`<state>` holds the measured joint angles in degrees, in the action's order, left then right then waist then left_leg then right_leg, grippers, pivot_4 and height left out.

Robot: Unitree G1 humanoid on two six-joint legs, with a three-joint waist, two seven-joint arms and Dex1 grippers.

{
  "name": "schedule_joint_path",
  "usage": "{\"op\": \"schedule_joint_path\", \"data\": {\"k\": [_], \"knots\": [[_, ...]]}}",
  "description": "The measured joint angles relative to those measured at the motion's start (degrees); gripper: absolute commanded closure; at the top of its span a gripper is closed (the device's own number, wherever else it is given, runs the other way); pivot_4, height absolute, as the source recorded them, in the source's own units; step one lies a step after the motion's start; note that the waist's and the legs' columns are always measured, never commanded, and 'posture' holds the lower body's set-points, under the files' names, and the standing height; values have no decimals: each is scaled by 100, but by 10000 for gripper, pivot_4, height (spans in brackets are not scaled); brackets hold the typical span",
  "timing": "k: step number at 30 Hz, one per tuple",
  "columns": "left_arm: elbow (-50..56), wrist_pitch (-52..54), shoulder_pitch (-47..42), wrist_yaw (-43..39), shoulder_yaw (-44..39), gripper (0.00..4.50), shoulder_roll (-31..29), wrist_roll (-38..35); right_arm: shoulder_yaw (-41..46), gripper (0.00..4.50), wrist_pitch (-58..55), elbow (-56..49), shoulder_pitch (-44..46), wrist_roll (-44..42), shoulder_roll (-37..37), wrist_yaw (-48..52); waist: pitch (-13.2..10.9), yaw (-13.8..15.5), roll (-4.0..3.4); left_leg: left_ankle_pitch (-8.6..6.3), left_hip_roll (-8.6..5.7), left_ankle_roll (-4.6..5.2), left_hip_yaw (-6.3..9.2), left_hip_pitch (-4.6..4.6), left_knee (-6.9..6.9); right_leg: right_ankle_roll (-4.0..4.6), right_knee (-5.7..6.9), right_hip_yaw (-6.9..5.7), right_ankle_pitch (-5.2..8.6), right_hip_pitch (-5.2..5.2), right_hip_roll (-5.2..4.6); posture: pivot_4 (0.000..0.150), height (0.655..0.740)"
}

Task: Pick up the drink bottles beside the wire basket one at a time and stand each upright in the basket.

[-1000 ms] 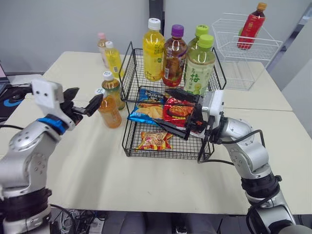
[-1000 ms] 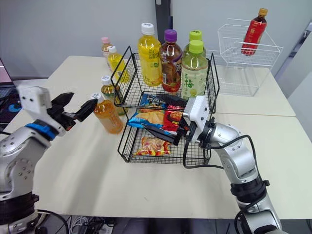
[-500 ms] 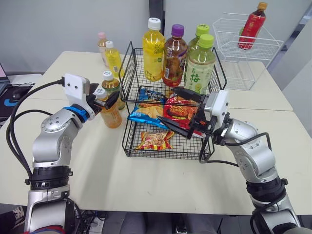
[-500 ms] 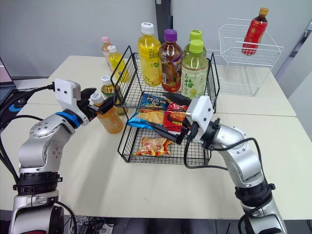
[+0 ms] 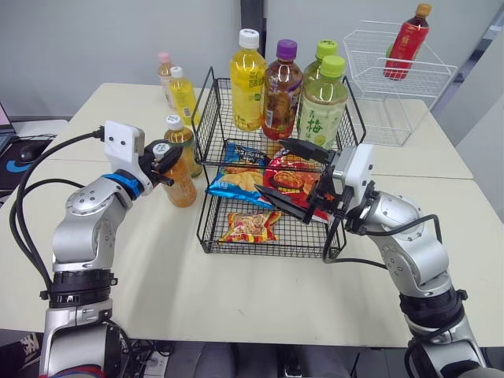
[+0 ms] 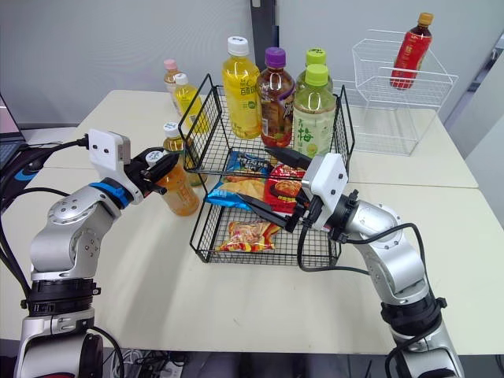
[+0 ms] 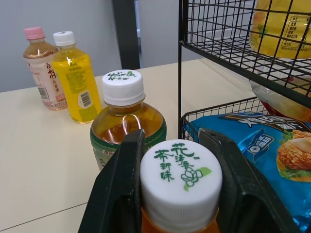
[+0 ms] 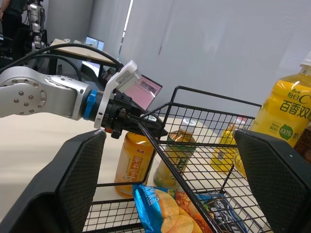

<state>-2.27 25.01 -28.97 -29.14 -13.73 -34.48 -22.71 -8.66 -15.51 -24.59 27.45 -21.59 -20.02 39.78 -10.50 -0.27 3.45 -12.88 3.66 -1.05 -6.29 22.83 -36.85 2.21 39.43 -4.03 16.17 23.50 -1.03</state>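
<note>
Surface: a beige table (image 5: 157, 268) abutting a second one, before a plain grey wall (image 5: 94, 39). The far table carries a white wire rack (image 5: 378, 118) with a red bottle (image 5: 403, 43) leaning in it. The black wire basket (image 5: 211, 213) has four bottles upright on its upper tier and snack bags (image 5: 248, 227) below. The left gripper (image 5: 167, 153) is clamped on the white cap of the orange bottle (image 5: 180, 187), which stands on the table just beside the basket's left wall. The right gripper (image 5: 269, 167) is spread wide, holding nothing, before the lower tier. A pink-capped bottle (image 7: 43, 73) is partly screened by a yellow bottle (image 7: 77, 80). A laptop (image 6: 5, 118) is cut off at the frame edge.
</note>
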Motion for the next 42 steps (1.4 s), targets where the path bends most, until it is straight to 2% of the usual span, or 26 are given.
{"op": "schedule_joint_path", "data": {"k": [4, 9, 14, 19, 21, 26, 34, 42], "knots": [[183, 435, -1, -225, -324, 31372, -145, -538, 9, 0, 31, 3, 2, 12, 25, -17, -3, -7, 3, 1, 2, -2, 2, 13, 0, 0, -1, -4, 0, 11, 0, 1500, 7400], [667, 1160, -417, -589, -793, 31372, -1019, -1252, 41, 0, 339, 5, -55, 41, 55, -21, -7, -3, 8, 1, 0, -3, 3, 15, 0, -1, -5, -5, 0, 11, 0, 1500, 7400], [575, 1919, -1762, -1007, -945, 31372, -2065, -1882, 132, 0, 872, 47, -71, 271, 150, -155, -9, 0, 10, 7, -3, -14, 6, 17, 0, -4, -16, -8, 0, 5, 0, 1500, 7400], [239, 2429, -3112, -1418, -764, 31372, -2266, -2365, 162, 0, 1123, 144, -71, 462, 230, -283, -9, 20, 9, 13, -4, -23, 10, 16, -2, -5, -23, -12, -1, 0, 0, 1500, 7400], [109, 2591, -3544, -1593, -502, 31372, -2222, -2456, 188, 0, 1206, 150, -75, 506, 258, -373, -9, 22, 9, 13, -5, -23, 8, 15, -4, -5, -23, -10, -1, 0, 0, 1500, 7400], [-205, 2654, -4318, -2083, 215, 31372, -1571, -2441, 263, 0, 1310, 129, -143, 700, 274, -617, -9, 16, 9, 14, -6, -25, 6, 13, -6, -5, -18, -7, -1, -1, 0, 1500, 7400], [-906, 2041, -4358, -2560, 1079, 31372, -382, -1786, 291, 0, 1266, -184, -429, 953, 283, -1004, -13, -22, 3, 17, -5, -29, 0, 13, -10, -2, 5, 5, -1, 13, 3, 1500, 7400], [-1570, 1193, -4351, -2974, 1578, 31372, 280, -1022, 300, 0, 1038, -588, -678, 1136, 248, -1270, -14, -17, 1, 18, -6, -29, -5, 14, -13, -3, 8, 9, 0, 15, 3, 1500, 7400]]}}
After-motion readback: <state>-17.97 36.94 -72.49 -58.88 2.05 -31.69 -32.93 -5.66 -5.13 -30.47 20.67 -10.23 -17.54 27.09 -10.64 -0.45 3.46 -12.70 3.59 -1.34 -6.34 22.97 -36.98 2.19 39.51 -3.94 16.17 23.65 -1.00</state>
